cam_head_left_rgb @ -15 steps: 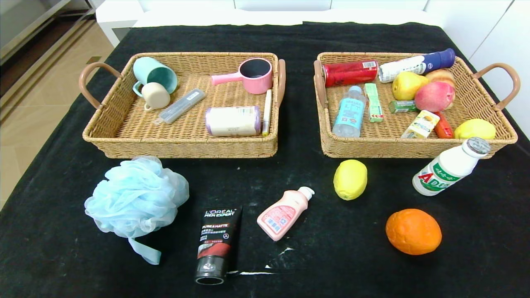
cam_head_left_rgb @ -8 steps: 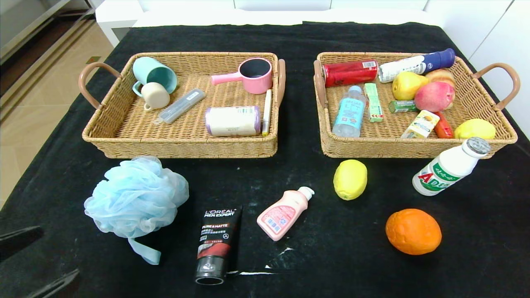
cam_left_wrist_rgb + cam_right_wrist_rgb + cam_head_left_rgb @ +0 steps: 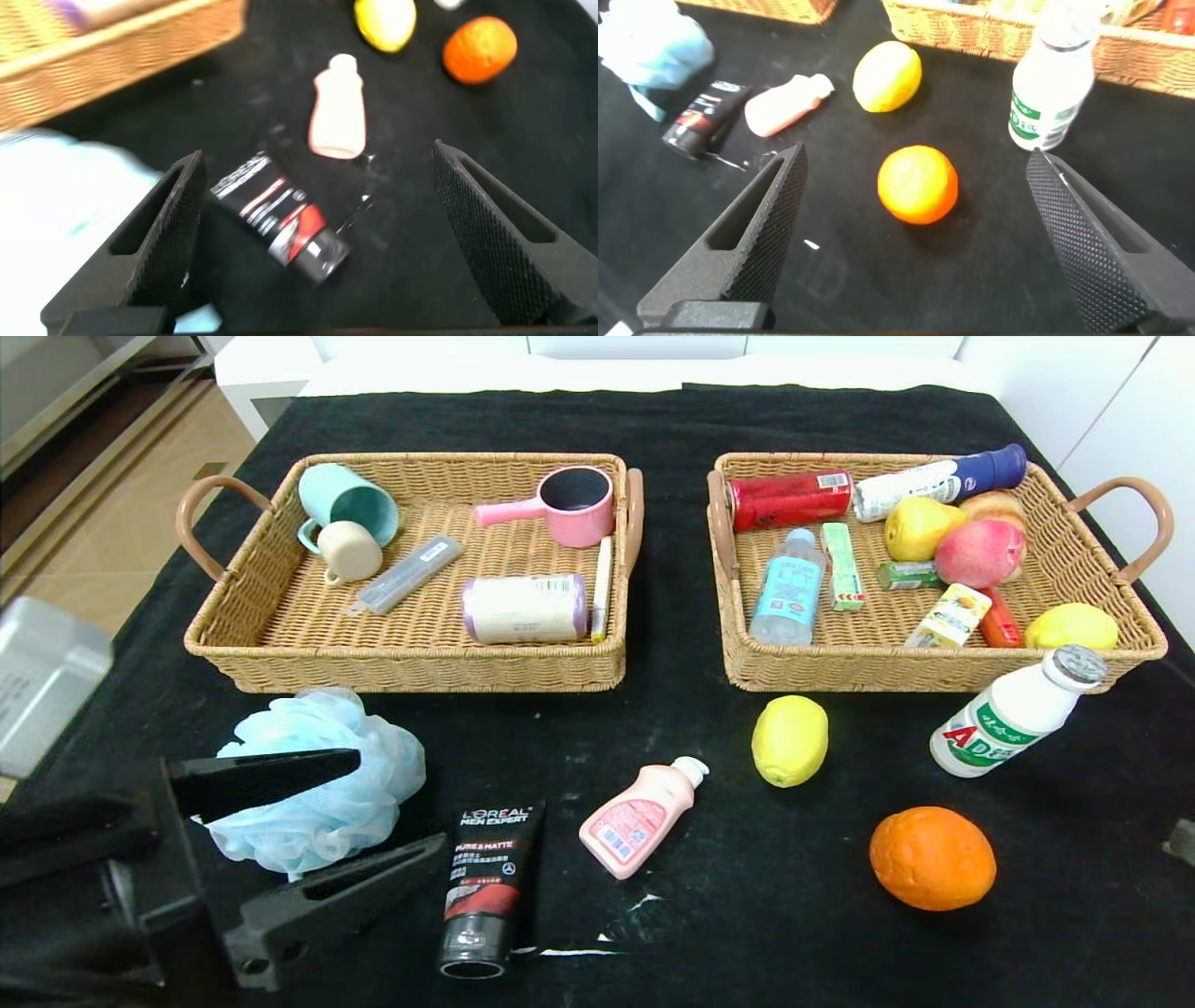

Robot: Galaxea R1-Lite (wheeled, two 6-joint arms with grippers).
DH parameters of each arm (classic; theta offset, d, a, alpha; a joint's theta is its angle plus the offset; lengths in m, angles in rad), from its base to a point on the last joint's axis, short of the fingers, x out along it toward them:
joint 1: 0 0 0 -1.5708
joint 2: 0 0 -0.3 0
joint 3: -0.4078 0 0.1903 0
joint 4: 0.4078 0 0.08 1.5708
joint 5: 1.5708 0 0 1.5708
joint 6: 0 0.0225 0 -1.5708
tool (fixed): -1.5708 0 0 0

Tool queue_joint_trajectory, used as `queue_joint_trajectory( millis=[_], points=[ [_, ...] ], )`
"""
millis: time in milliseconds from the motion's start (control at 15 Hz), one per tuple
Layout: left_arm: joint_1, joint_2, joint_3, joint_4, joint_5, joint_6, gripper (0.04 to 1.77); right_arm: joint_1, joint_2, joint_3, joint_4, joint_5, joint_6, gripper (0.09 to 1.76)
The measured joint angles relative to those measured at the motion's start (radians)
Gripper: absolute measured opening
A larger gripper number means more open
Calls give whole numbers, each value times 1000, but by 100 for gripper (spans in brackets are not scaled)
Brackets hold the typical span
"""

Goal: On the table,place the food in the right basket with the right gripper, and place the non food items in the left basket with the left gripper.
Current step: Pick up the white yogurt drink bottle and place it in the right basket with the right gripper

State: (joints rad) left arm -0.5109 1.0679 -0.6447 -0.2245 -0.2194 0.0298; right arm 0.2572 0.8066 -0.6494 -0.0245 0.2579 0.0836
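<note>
The counter [image 3: 672,420] has a black cover with some white marks. Both baskets are tan woven wicker with brown handles: the left basket [image 3: 280,653] and the right basket [image 3: 1102,569]. The bath sponge [image 3: 364,775] is light blue. The tube [image 3: 490,887] is black with white letters and a red band. The small bottle [image 3: 639,817] is pink. The lemon [image 3: 790,740] is yellow, the orange [image 3: 932,857] is orange. The drink bottle [image 3: 1013,714] is white with a green and red label.
</note>
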Motion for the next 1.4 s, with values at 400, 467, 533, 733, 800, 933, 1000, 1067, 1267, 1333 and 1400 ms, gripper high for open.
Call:
queue_joint_trajectory(
  millis=[400, 467, 533, 733, 800, 933, 1000, 1067, 1267, 1333, 1400],
  points=[
    [-20, 117, -34, -9, 1, -3, 172, 27, 74, 3, -21, -51, -3, 171],
    [-20, 123, -36, -17, 2, -3, 172, 29, 81, 3, -21, -54, -3, 171],
    [-21, 127, -36, -21, 3, 0, 172, 30, 85, 3, -21, -55, -3, 171],
    [-20, 133, -37, -26, 7, 0, 172, 30, 95, 1, -21, -134, -6, 171],
    [-20, 133, -37, -26, 10, -1, 172, 30, 103, 0, -22, -183, -8, 171],
    [-20, 133, -37, -23, 12, 0, 172, 31, 129, -3, -44, -242, -11, 171],
    [-20, 132, -37, -24, 13, 0, 172, 31, 149, -4, -76, -275, -12, 171],
    [-19, 129, -39, -24, 14, 0, 172, 32, 175, -5, -112, -329, -12, 171],
    [-15, 114, -45, -26, 26, 1, 172, 44, 257, -6, -193, -416, -6, 171],
    [-15, 110, -45, -24, 26, 2, 172, 45, 279, -6, -212, -427, 1, 171],
    [-15, 107, -45, -24, 26, 3, 172, 45, 299, -6, -235, -457, 5, 171]
  ],
)
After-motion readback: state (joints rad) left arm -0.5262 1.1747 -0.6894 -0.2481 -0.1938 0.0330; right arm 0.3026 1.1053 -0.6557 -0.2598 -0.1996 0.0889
